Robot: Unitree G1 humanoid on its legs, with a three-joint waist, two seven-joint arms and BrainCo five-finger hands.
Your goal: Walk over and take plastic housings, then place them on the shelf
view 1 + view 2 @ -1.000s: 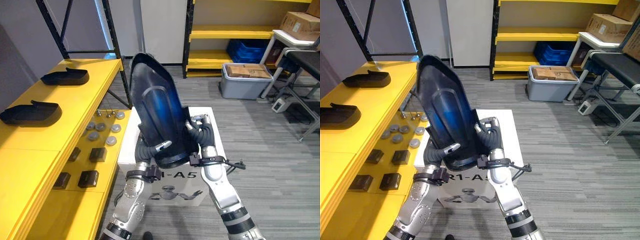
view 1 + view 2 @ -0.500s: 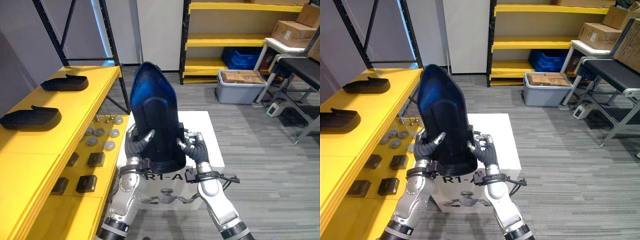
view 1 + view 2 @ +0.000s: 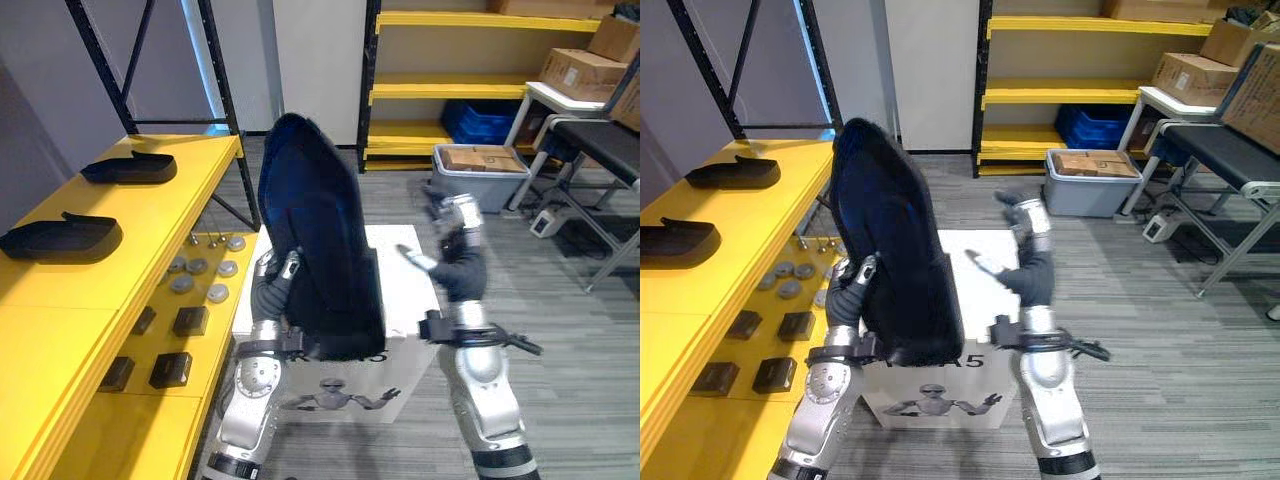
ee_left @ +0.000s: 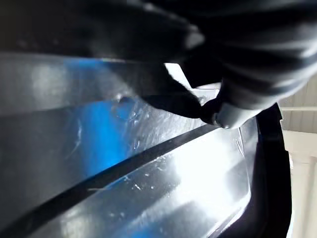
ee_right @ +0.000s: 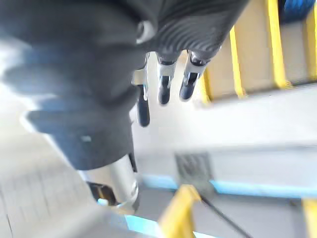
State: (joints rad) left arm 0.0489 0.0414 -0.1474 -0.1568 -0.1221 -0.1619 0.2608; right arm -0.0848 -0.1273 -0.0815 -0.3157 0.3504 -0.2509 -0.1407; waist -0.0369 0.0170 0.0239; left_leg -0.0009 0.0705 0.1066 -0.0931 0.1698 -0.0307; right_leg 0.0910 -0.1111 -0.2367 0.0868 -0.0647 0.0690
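Note:
A large black plastic housing (image 3: 320, 250) stands upright over a white box (image 3: 405, 270), its dark inner face turned to me. My left hand (image 3: 272, 290) grips its left edge from below, fingers curled against the glossy inner face (image 4: 148, 163). Clear of the housing on its right, my right hand (image 3: 455, 250) is raised with straight fingers (image 5: 163, 84) and holds nothing. Two smaller black housings (image 3: 130, 165) (image 3: 62, 235) lie on the yellow shelf (image 3: 90, 300) at the left.
Grey discs (image 3: 200, 270) and black blocks (image 3: 170, 365) sit on the lower yellow ledge. A grey bin (image 3: 480, 170) with cardboard stands by the back yellow rack (image 3: 450, 90). A black-framed table (image 3: 600, 150) and cardboard boxes (image 3: 580, 65) are at the right.
My right hand has let go of the housing and swung up and to the right, fingers straightened. The housing still has its inner face towards me, held by the left hand alone.

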